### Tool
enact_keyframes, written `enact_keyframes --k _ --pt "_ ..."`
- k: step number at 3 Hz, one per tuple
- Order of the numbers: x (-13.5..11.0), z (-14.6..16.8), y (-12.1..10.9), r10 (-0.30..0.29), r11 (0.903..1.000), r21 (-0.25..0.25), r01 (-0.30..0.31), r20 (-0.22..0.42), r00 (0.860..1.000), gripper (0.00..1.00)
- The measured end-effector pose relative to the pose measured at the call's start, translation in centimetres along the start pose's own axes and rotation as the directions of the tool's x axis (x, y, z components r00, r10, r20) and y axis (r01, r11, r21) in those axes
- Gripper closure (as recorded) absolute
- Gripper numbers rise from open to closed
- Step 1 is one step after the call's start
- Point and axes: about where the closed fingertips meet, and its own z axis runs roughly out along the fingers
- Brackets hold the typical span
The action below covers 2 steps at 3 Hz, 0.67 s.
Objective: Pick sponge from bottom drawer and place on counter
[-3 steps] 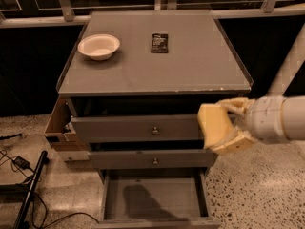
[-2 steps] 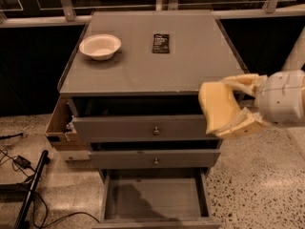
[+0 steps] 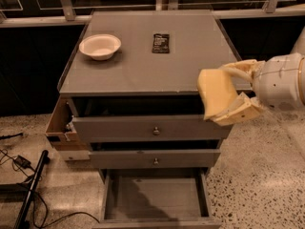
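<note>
My gripper point(image 3: 224, 95) sits at the right, level with the counter's front right corner, and is shut on the pale yellow sponge point(image 3: 215, 93). The sponge hangs in the air in front of the top drawer's right end, just at the counter's front edge. The bottom drawer point(image 3: 155, 199) is pulled out below, its grey floor bare. The counter point(image 3: 157, 66) is the flat grey top of the cabinet.
A white bowl point(image 3: 100, 46) stands on the counter's left rear. A black packet point(image 3: 160, 43) lies near its middle rear. Two knobbed drawers point(image 3: 155, 130) stick out slightly above the bottom one. A cardboard box point(image 3: 61, 128) sits at the cabinet's left; cables lie on the floor point(image 3: 21, 162).
My gripper has risen with the sponge and shifted slightly right, from in front of the top drawer up to the counter's front edge.
</note>
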Motion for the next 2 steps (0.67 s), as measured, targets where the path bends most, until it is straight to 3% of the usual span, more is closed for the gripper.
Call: enact_keyframes --k 1,2 --pt "-1.2 1.5 -4.2 -0.002 0.9992 0.040 0.002 -0.003 1.000 1.00" --pt "-2.2 5.2 -9.0 0.012 0.9983 0.057 -0.012 0.001 1.000 1.00"
